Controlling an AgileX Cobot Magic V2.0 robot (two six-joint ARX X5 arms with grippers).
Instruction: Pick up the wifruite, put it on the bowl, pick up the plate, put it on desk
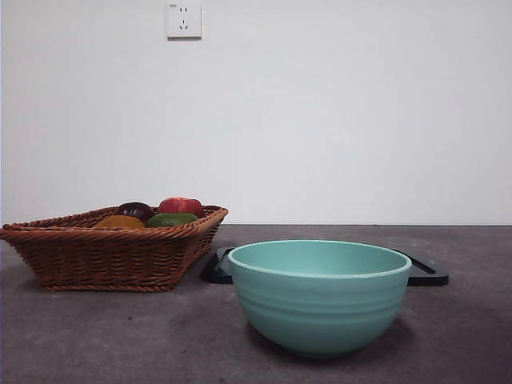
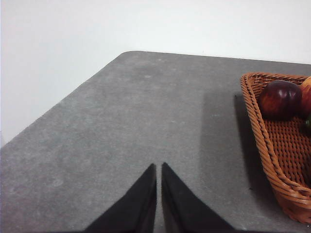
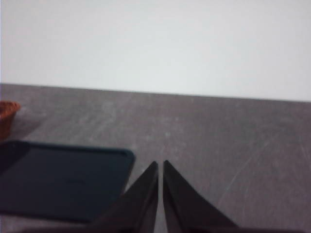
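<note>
The yellow-orange wifruite (image 1: 118, 222) lies in the brown wicker basket (image 1: 112, 256) at the left, among other fruits. The mint-green bowl (image 1: 319, 294) stands in front at the centre, with nothing showing inside it. Behind the bowl the black plate (image 1: 427, 273) rests flat on the grey desk (image 1: 96, 336); it also shows as the black plate (image 3: 58, 179) in the right wrist view. My left gripper (image 2: 159, 167) is shut above bare desk beside the basket (image 2: 277, 155). My right gripper (image 3: 160, 165) is shut over the desk next to the plate. Neither arm shows in the front view.
In the basket a dark purple fruit (image 1: 134, 210), a red fruit (image 1: 181, 206) and a green fruit (image 1: 171, 218) lie by the wifruite. The purple fruit (image 2: 279, 99) also shows in the left wrist view. A wall socket (image 1: 183, 20) is on the white wall behind.
</note>
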